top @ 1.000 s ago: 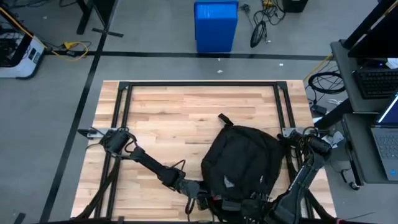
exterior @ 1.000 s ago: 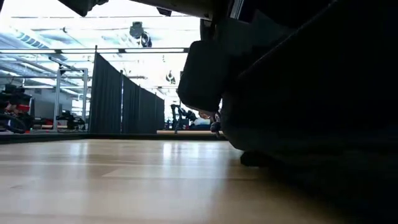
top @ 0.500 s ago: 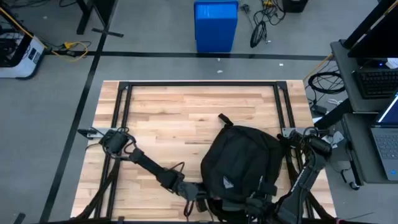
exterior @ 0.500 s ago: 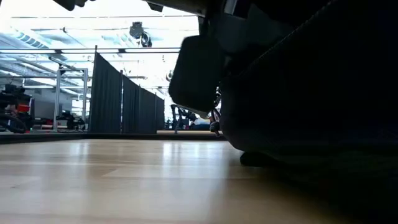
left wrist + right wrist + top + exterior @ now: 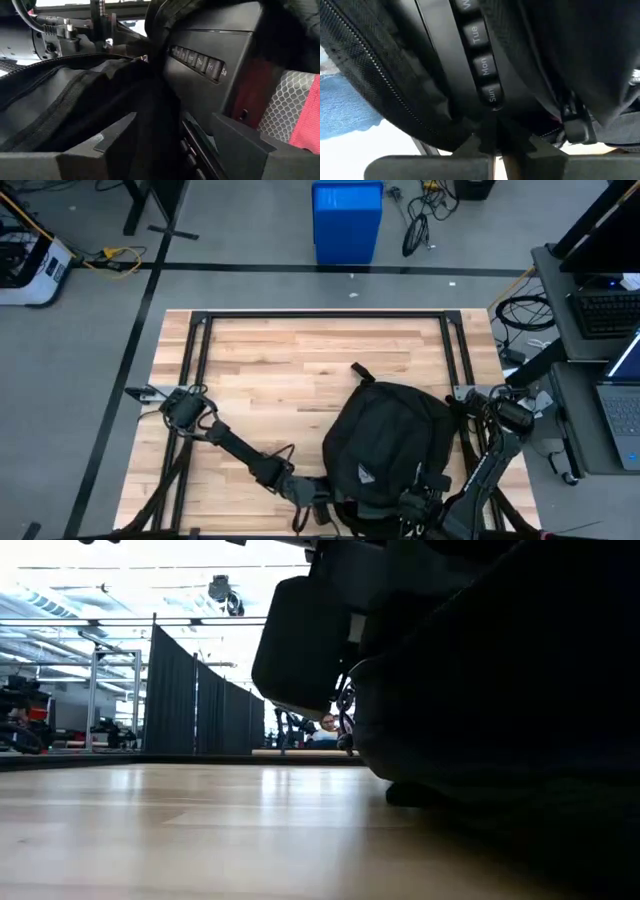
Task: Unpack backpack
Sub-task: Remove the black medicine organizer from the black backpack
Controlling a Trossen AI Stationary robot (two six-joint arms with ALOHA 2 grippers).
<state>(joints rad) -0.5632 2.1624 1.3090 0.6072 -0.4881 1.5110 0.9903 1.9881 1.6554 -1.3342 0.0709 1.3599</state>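
The black backpack (image 5: 385,435) lies on the wooden table near its front edge, white logo patch (image 5: 365,473) up. Both grippers are at its near end: my left gripper (image 5: 308,498) at the near-left corner, my right gripper (image 5: 415,505) at the near-right. Inside the open mouth sits a black case (image 5: 210,75) with keys marked by days, also seen in the right wrist view (image 5: 480,65). My left gripper (image 5: 170,150) has this case between its fingers. My right gripper (image 5: 492,145) is shut on the dark rim of the backpack's mouth. My left gripper has one finger (image 5: 240,145) on the case's side and the other (image 5: 95,155) beyond a fold of backpack fabric (image 5: 145,120). The case's lower keys (image 5: 190,150) lie between them. The fingers come level from the table's left-near side. The exact touching spots are hidden. My right gripper pinches dark fabric at the backpack's mouth (image 5: 487,131) between its two fingertips, just under the case's "Sun" end (image 5: 492,96). Whether it also has the case itself, I cannot tell. The zip edge (image 5: 380,75) runs off to one side.
Black frame rails (image 5: 320,317) border the table. Bare wood (image 5: 280,380) lies far and left of the backpack. A blue bin (image 5: 347,220) stands on the floor beyond the far edge, and a desk with a laptop (image 5: 615,400) at the right.
My left gripper has drawn back toward the table's near-left corner. In the low view a dark block by the backpack has slid leftward and grown larger. The backpack has stayed in place.
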